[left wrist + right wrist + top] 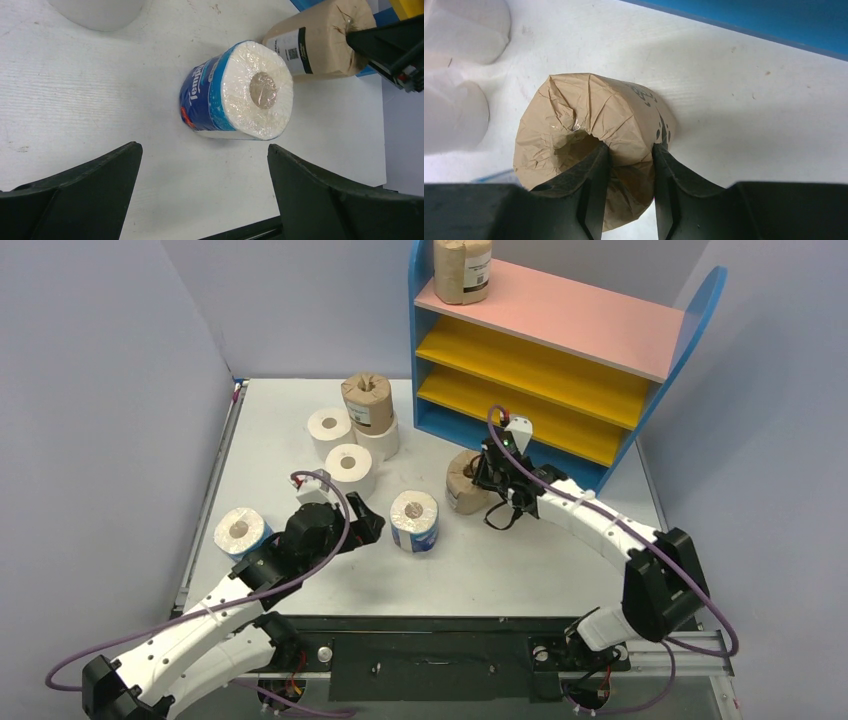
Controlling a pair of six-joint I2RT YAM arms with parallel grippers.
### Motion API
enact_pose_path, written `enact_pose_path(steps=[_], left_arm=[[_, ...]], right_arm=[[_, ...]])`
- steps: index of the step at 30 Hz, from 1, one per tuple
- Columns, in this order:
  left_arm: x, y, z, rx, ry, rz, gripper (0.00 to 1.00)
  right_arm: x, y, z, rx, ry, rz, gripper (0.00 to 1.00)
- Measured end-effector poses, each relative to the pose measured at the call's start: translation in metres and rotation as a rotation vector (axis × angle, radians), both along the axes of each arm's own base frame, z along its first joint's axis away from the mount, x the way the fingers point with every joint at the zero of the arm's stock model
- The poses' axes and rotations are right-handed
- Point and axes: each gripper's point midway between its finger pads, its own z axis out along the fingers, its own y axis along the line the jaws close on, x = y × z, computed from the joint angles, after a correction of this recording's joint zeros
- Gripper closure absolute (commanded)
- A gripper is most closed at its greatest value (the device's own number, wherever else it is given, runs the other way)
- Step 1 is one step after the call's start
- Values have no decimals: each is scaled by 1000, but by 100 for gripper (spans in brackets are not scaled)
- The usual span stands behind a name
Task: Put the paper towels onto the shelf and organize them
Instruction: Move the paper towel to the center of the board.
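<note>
— Count of rolls?
— Three brown rolls (pixel 366 400), two Tempo rolls (pixel 414 520), three white rolls (pixel 329 430). One brown atop the shelf (pixel 580 315); seven on the table (pixel 500 565).
— Grippers?
— Left gripper (pixel 203 150) spread wide, facing a Tempo roll. Right gripper (pixel 630 150) pinching a brown roll's wall, just before the shelf.

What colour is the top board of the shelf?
Pink. The top board shows best in the top external view.

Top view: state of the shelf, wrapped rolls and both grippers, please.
Shelf: standing, one roll on top.
Shelved brown roll: upright.
Gripped brown roll: wall pinched, one finger in core.
Right gripper: shut on Gripped brown roll.
Left gripper: open, empty.
Middle Tempo roll: upright, free.
Left Tempo roll: upright, free.
Stacked brown roll: atop white roll.
</note>
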Motion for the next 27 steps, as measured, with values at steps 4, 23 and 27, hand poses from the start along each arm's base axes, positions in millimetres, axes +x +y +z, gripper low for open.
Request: enact_pose_path(steps=[4,23,27], left_arm=[[2,-7,-5,-7,23,-9,3],[9,-25,-18,-15,71,-44,4],[12,-24,-12,-13,57,-45,4]], right_arm=[[-32,-6,12,-36,-11,68,69],[-88,-38,-18,-190,103,152,26],[-89,-39,5,-218,56,146,26]])
